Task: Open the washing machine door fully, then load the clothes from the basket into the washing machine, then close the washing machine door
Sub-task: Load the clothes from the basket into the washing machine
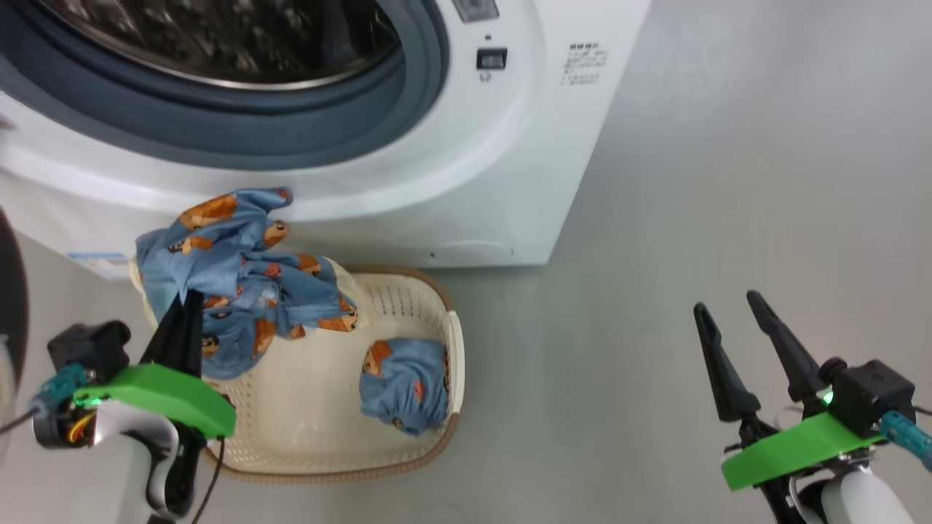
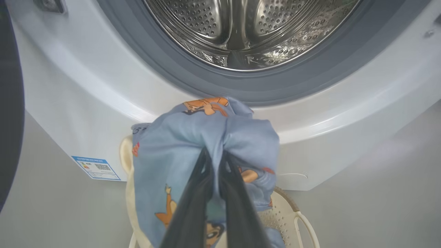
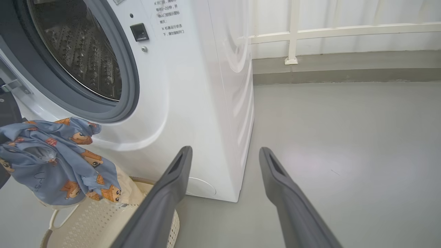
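The left hand (image 1: pixel 188 309), at the lower left of the head view, is clenched on a bear-print garment (image 1: pixel 233 269) of the clothes, its two dark fingers (image 2: pixel 191 203) pinching a fold of blue cloth. The garment hangs bunched above the upper-left end of the basket (image 1: pixel 313 429), and its top reaches up before the white front of the washing machine (image 1: pixel 510 167), just below the grey-blue gasket (image 1: pixel 291 131); contact with the machine cannot be told. A second garment (image 1: pixel 405 386) lies crumpled inside the basket at its right side, near the rim. The basket stands on the grey floor (image 1: pixel 692 218), just beside the machine's front. The mouth is uncovered, and the perforated steel drum (image 2: pixel 241 31) shows at the top centre of the left wrist view. The washing machine door (image 2: pixel 10 103) appears as a dark curved edge at that view's far left, clear of the mouth. The blue energy label (image 2: pixel 96 167) sits at the front's lower left. The right hand (image 1: pixel 727 304), at the lower right of the head view, is released, fingers spread and grasping nothing, over bare floor well apart from the basket.
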Controlling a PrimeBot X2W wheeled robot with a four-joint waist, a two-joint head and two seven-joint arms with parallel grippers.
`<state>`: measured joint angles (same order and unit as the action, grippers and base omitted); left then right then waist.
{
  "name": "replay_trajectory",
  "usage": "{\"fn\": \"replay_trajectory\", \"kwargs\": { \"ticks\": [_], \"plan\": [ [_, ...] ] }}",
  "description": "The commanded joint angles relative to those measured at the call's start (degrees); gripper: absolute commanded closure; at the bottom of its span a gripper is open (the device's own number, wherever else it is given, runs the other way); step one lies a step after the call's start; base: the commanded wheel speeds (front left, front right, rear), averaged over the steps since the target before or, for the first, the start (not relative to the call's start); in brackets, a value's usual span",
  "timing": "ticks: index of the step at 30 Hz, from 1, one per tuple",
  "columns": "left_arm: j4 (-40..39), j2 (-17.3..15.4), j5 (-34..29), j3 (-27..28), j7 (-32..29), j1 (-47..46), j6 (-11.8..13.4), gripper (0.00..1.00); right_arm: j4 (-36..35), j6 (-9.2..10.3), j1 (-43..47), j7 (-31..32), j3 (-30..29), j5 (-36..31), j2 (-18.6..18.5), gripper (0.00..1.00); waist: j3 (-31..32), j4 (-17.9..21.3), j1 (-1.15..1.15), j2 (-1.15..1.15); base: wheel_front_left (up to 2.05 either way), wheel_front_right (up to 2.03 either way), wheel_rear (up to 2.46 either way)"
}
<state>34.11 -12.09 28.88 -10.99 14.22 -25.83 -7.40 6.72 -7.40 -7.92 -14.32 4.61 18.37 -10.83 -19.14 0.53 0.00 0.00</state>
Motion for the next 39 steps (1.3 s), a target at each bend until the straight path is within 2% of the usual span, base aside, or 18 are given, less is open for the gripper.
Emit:
{"fn": "replay_trajectory", "kwargs": {
  "ticks": [1, 23, 32, 39],
  "plan": [
    [-2.8, -1.7, -0.9, 2.8, 0.8, 1.3, -0.1, 1.0, -1.0, -0.09, 1.5, -0.7, 0.9, 0.8, -0.7, 0.0, 3.3, -0.5, 0.0, 0.0, 0.0, 0.0, 0.0],
    [-25.6, 1.3, -6.1, 11.1, 0.8, 15.9, -0.1, 1.0, -0.9, -0.09, 9.4, -0.7, -1.2, 1.5, -1.5, 0.0, 12.5, -1.0, 0.0, 0.0, 0.0, 0.0, 0.0],
    [-33.4, 4.3, -7.1, 15.0, 0.8, 23.8, -0.1, 1.0, -1.4, -0.09, 11.3, -0.7, -2.2, 1.6, -1.3, 0.0, 13.3, -0.3, 0.0, 0.0, 0.0, 0.0, 0.0],
    [-34.3, 5.1, -6.9, 15.9, 0.8, 24.0, -0.1, 1.0, -1.8, -0.09, 11.0, -0.7, -2.4, 1.4, -0.9, 0.0, 11.7, 0.3, 0.0, 0.0, 0.0, 0.0, 0.0]
  ]
}}
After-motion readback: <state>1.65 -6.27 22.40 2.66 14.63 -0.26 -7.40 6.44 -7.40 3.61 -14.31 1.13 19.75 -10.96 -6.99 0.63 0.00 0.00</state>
